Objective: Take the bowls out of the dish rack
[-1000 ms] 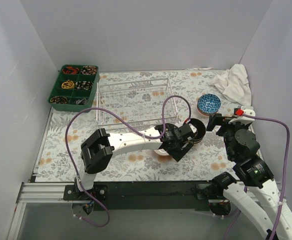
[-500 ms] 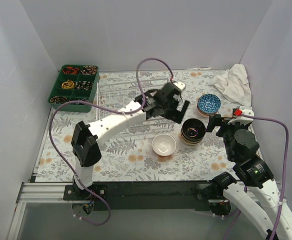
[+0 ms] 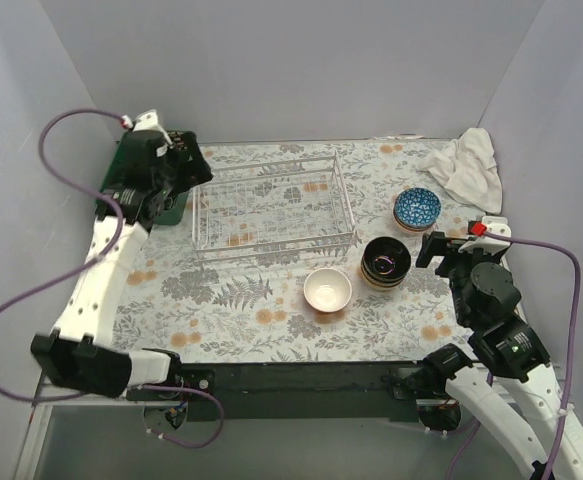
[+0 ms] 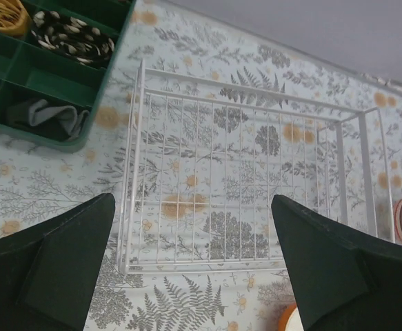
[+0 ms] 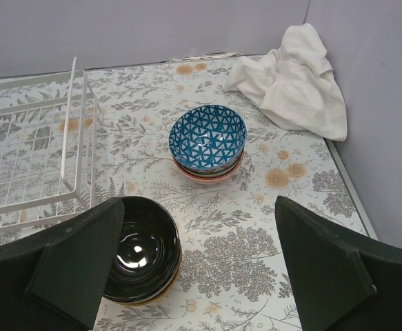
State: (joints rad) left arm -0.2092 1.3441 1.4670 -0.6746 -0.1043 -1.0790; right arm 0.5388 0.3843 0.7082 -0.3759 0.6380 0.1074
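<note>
The left arm has swung away from the bowls to the far-left back corner. From above, the left gripper [image 3: 176, 165] hangs there. The rack [image 3: 271, 245] is bare. A cream bowl [image 3: 327, 289], a dark stack [image 3: 385, 260] and a blue stack [image 3: 417, 208] sit on the counter [image 3: 221, 300] to its right. The right gripper [image 3: 439, 246] is held high, well clear of the dark stack.

Left wrist: jaws wide, holding nothing, over the rack and a green tray [image 4: 21, 69].

Right wrist: jaws wide, empty, above both stacks, with a cloth [image 5: 294, 76] beyond. A careless right-arm descent could clip the dark stack and topple it.
</note>
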